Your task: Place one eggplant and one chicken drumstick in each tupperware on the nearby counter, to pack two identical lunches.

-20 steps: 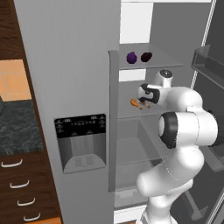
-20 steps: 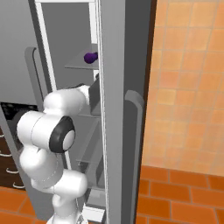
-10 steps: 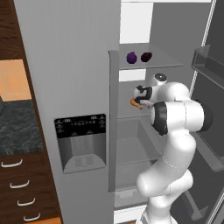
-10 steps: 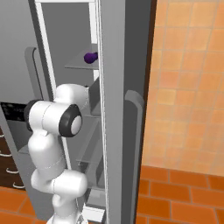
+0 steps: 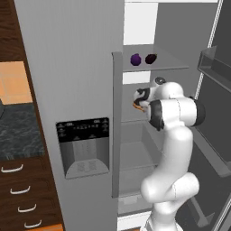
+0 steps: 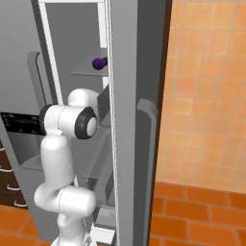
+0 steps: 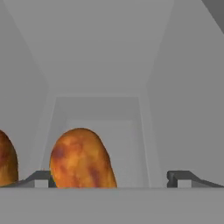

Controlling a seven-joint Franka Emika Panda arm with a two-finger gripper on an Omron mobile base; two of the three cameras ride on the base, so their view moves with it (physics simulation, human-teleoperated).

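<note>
Arm has folded in since a second ago: elbow now up near the fridge opening, hand pushed further onto the middle shelf [image 5: 131,118]. Gripper [image 7: 111,179] sits low at shelf level with jaws wide apart, nothing clamped. One chicken drumstick [image 7: 81,158] lies between the finger tips, hard against the left tip [image 7: 41,177]; cannot tell if it touches. Second drumstick [image 7: 6,161] is just beside it at the left edge of the hand view, cut off by the frame. In the left base view the gripper [image 5: 139,100] is at the front of the middle shelf with an orange-brown bit of drumstick [image 5: 136,105] showing under it. Two eggplants on the shelf above: a round purple one [image 5: 135,59] and a darker one [image 5: 150,58] just to its right, near each other, apart. Right base view catches one eggplant [image 6: 99,63] on the upper shelf [image 6: 84,72]. Fridge door [image 5: 76,113] with dispenser panel stands at left; counter [image 5: 16,131] with drawers further left.
</note>
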